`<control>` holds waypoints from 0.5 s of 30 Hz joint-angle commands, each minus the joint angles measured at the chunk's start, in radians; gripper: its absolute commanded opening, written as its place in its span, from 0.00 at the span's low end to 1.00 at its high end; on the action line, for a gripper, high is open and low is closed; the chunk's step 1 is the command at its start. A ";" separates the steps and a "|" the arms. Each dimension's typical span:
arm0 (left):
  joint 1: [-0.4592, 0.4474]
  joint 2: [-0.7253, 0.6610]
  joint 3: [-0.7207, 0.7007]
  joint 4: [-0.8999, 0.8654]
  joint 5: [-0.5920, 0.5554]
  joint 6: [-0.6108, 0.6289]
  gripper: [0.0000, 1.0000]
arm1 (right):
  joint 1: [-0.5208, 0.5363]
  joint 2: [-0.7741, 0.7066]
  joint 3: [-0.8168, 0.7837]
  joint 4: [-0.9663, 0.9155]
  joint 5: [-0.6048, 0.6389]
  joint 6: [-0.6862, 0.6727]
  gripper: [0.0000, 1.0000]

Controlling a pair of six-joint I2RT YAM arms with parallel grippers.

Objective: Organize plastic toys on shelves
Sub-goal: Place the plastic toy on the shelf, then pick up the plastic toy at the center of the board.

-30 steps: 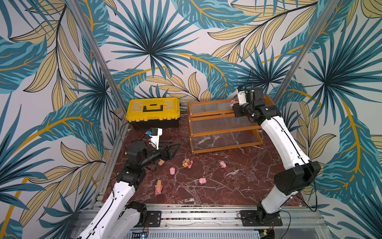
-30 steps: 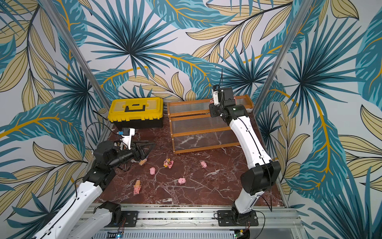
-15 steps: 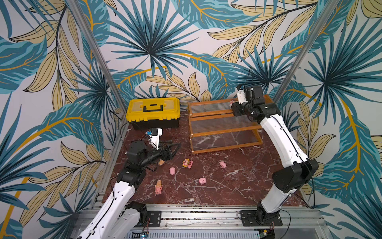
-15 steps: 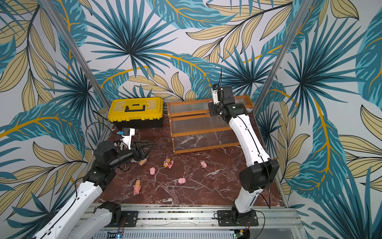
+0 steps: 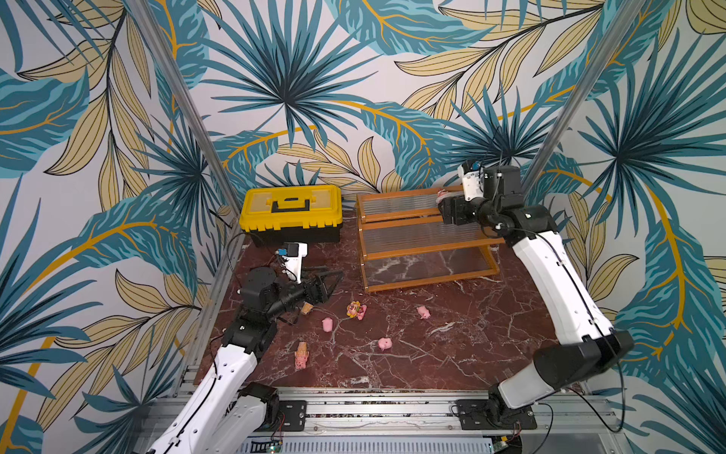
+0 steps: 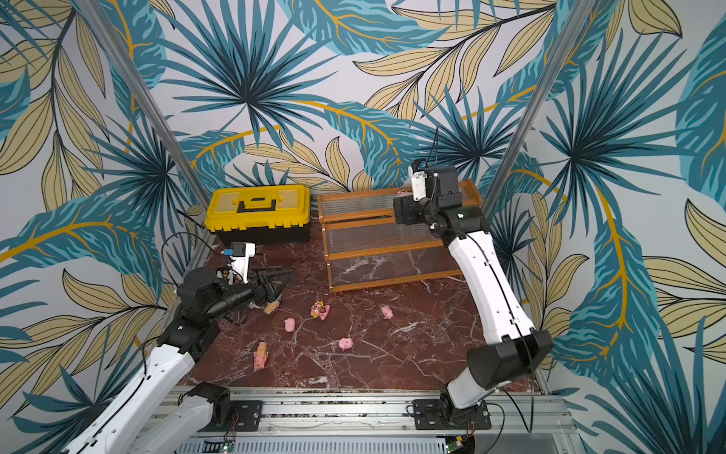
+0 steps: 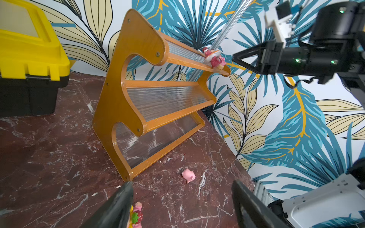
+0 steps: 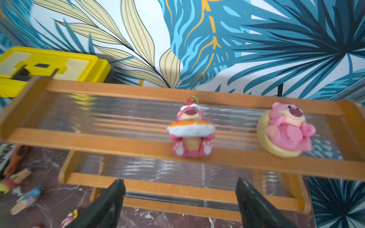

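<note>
— Counting on the shelves (image 5: 428,250) first: two plastic toys stand on the top tier, a pink bear carrying a cake (image 8: 190,130) and a pink bear in a yellow ring (image 8: 286,130). Both are upright and sit apart from each other.

— And the lower tiers?

— Bare, as far as the views show. I'd call this an early stage, with two placed and most to go.

— What remains?

— At least seven lie on the marble in front of the shelves. Nearest the rack are a piglet (image 5: 423,312) and a pink-and-yellow character (image 5: 356,310). Farther out are a second piglet (image 5: 327,324), a third piglet (image 5: 384,344) and a cone figure (image 5: 301,355). A tan cone piece (image 5: 306,308) lies just beside the left arm. Another lies behind that arm, hidden from above.

— The claws?

— The right gripper (image 8: 179,199) hangs just in front of the top tier. Its jaws are spread with nothing between them, clear of the cake bear. The left gripper (image 7: 180,201) sits raised over the marble, well out from the rack's end, with its jaws also apart and empty.

— And around the shelves?

— A dark red marble tabletop (image 5: 451,353) with white veins carries everything. A yellow-and-black toolbox (image 5: 290,212), lid closed, stands beside the shelves. Behind them is palm-leaf wallpaper (image 5: 283,98) between slanting aluminium posts (image 5: 176,98).
</note>
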 commanded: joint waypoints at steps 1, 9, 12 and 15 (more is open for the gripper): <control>0.007 -0.022 -0.041 0.101 -0.050 -0.079 0.81 | -0.002 -0.206 -0.202 0.207 -0.167 0.139 0.89; 0.006 -0.002 -0.109 0.110 -0.112 -0.224 0.80 | 0.007 -0.561 -0.736 0.458 -0.378 0.498 0.83; 0.005 0.042 -0.093 -0.044 -0.098 -0.203 0.78 | 0.066 -0.634 -0.900 0.454 -0.349 0.549 0.77; 0.005 0.099 -0.085 -0.202 -0.102 -0.203 0.76 | 0.199 -0.678 -1.061 0.484 -0.249 0.561 0.75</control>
